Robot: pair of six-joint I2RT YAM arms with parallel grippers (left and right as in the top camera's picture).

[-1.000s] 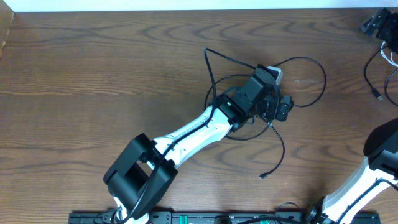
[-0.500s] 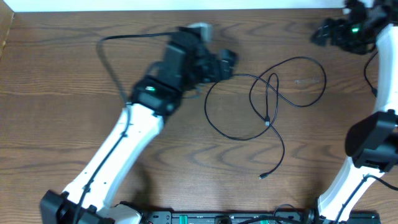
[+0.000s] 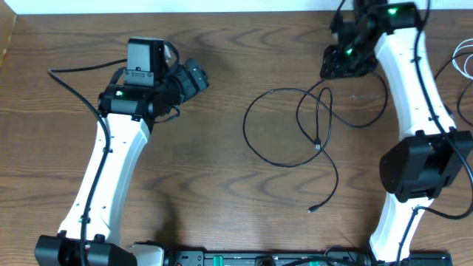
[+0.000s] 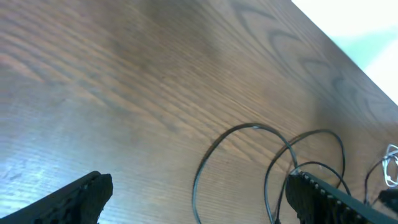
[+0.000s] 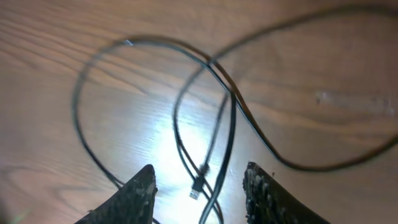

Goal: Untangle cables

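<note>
A thin black cable (image 3: pixel 245 127) lies in loose crossing loops on the wooden table right of centre, with one plug tip (image 3: pixel 312 210) toward the front. My left gripper (image 3: pixel 191 78) hangs open over bare wood, well left of the loops; in the left wrist view the cable (image 4: pixel 249 126) lies ahead of the left gripper (image 4: pixel 199 200). My right gripper (image 3: pixel 341 62) hovers above the cable's upper right part. In the right wrist view the right gripper (image 5: pixel 202 194) has its jaws apart and holds nothing; the crossed strands (image 5: pixel 233 118) and a small plug (image 5: pixel 198 186) lie on the table below the gap.
A white cable (image 3: pixel 464 65) lies at the far right edge of the table, also visible as a white cable (image 4: pixel 390 168) in the left wrist view. A pale wall borders the table's far edge. The left arm's own thick black wire (image 3: pixel 74 83) arcs out to the left.
The left arm has swung away from the tangle to the left side of the table. The right arm has come in from the far right over the cable, and its jaws have narrowed.
</note>
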